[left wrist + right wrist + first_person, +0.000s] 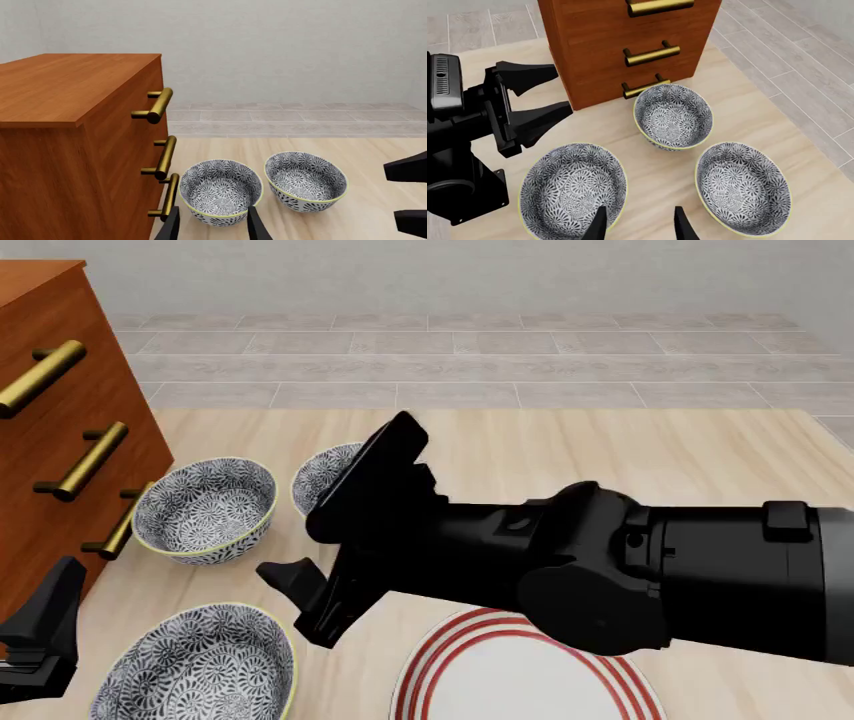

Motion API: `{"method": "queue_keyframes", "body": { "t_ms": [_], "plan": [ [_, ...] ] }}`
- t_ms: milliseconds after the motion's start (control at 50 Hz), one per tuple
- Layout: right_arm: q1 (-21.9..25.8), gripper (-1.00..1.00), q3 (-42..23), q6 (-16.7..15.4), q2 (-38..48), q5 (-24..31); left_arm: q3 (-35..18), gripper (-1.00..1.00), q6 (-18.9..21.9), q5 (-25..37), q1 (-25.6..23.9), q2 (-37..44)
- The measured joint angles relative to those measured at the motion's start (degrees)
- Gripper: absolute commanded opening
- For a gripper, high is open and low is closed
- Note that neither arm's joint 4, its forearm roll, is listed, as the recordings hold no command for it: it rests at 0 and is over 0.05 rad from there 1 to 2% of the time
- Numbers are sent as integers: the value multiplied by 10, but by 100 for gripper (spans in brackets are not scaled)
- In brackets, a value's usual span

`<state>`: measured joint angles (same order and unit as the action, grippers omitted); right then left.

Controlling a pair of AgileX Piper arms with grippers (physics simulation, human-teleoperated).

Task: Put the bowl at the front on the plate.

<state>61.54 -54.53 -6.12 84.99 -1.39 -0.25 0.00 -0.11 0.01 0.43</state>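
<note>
The bowl at the front, grey-and-white floral with a yellow-green rim, stands on the table near the front left, also in the right wrist view. Just right of it lies the white plate with red rings, partly under my right arm. My right gripper hangs open above the bowl's right rim, one finger over its inside and the other outside it. My left gripper stands open at the far left beside the dresser, holding nothing; it also shows in the right wrist view.
Two more bowls of the same pattern stand behind the front one, the right one partly hidden by my right arm. A wooden dresser with brass handles fills the left side. Beyond the table lies tiled floor.
</note>
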Motion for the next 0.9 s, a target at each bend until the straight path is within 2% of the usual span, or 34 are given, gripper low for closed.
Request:
{"method": "queue_keyframes", "body": {
  "t_ms": [900],
  "plan": [
    [27, 100, -45, 7, 113, -33, 0, 100, 0, 0, 0, 0]
  ]
}}
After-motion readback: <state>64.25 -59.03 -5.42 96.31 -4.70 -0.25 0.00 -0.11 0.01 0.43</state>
